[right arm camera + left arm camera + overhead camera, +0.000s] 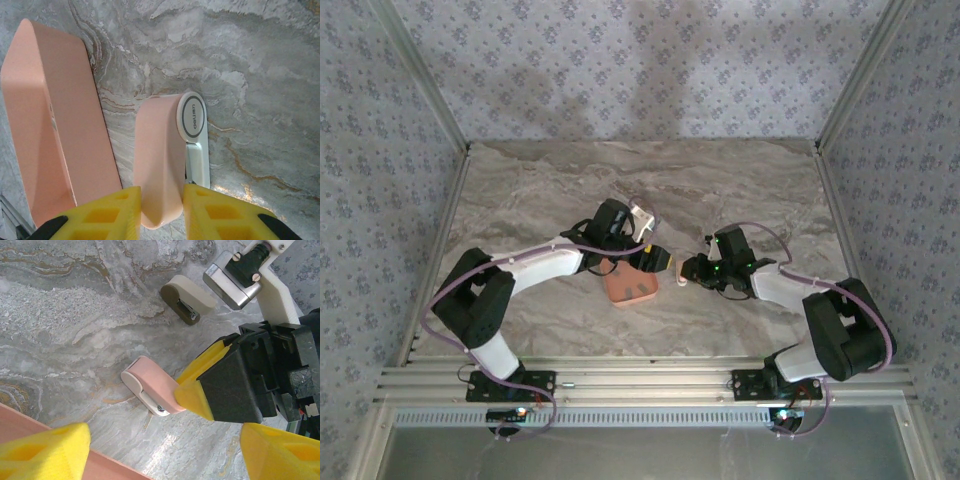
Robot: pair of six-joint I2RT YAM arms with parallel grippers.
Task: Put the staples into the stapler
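Observation:
The stapler (pixel 157 150) is tiny, with a pale pink cover and a white base, and lies on its side on the marble table (pixel 260 65). My right gripper (pixel 161 194) is shut on it, one yellow pad on each flank of the pink cover. In the left wrist view the stapler (pixel 150 385) points away from the right gripper (pixel 179 388). My left gripper (pixel 165 452) hangs open well above the table, nothing between its yellow fingertips (pixel 45 450). From above, the left gripper (pixel 650 262) is over the tray's far end, left of the stapler (pixel 681 283). The staples show as small grey strips in the tray.
A salmon-orange rectangular tray (pixel 55 125) lies close beside the stapler, its long side parallel to it, also seen as the tray (pixel 630 285) from above. A small beige object with a dark end (pixel 187 300) rests on the table beyond the stapler. Metal rails fence the table.

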